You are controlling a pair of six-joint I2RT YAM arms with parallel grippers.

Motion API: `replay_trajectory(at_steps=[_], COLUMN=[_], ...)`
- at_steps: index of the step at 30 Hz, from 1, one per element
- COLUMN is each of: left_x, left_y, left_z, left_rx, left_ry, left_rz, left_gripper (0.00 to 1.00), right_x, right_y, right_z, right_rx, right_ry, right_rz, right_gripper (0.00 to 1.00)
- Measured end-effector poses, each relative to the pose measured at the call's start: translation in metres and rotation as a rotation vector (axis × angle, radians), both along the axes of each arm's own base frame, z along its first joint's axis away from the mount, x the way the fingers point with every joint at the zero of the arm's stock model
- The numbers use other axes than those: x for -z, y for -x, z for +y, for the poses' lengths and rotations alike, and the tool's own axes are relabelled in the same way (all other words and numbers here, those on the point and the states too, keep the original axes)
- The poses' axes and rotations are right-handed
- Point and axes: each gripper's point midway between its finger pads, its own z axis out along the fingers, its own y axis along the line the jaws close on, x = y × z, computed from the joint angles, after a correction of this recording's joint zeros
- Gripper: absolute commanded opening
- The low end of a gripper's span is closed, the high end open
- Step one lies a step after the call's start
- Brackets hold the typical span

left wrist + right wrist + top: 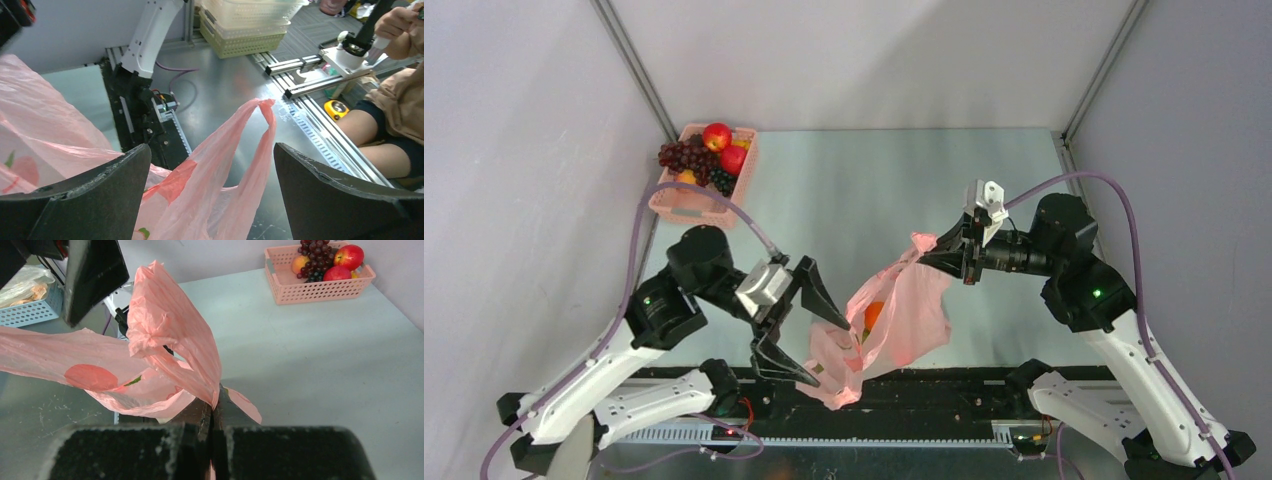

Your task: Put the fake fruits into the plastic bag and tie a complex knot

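Though the plastic bag [909, 325] half hides an orange [873, 314], right gripper [936, 254] clamps its top; left gripper [831, 352] gapes by the near edge.

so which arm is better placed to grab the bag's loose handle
Left: the open left tool straddles the loose handle; the right tool is shut on the other handle of the plastic bag, holding it up.

Light: bright, even, diffuse, from above. Table [824, 190]: soft sheen mid-surface; faint shadow beneath plastic bag [912, 322] at near edge. Top view sharp. Wrist views: wide-angle bowing at edges; right gripper [213, 407] at lens, dark, blurred.
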Motion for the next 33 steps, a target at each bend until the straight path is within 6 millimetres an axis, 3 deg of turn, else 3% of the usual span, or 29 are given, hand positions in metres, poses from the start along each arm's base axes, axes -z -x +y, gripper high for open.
replay_trajectory(at_steps=[13, 27, 33], left_x=[0.039, 0.061, 0.06], left_y=[0.022, 0.039, 0.042], left_z=[-0.015, 0.0, 0.008], left_rx=[0.169, 0.232, 0.234], left_ry=[-0.152, -0.211, -0.203], left_rz=[0.106, 0.11, 0.097], left_gripper=[0.99, 0.99, 0.99], right_x=[-0.001, -0.002, -0.003], right_y=[0.0, -0.001, -0.002], right_z=[0.0, 0.001, 0.002], right_rx=[0.004, 0.004, 0.005], right_ry=[-0.004, -0.011, -0.016], right_rz=[0.005, 0.014, 0.022], right_gripper=[0.0, 0.0, 0.0])
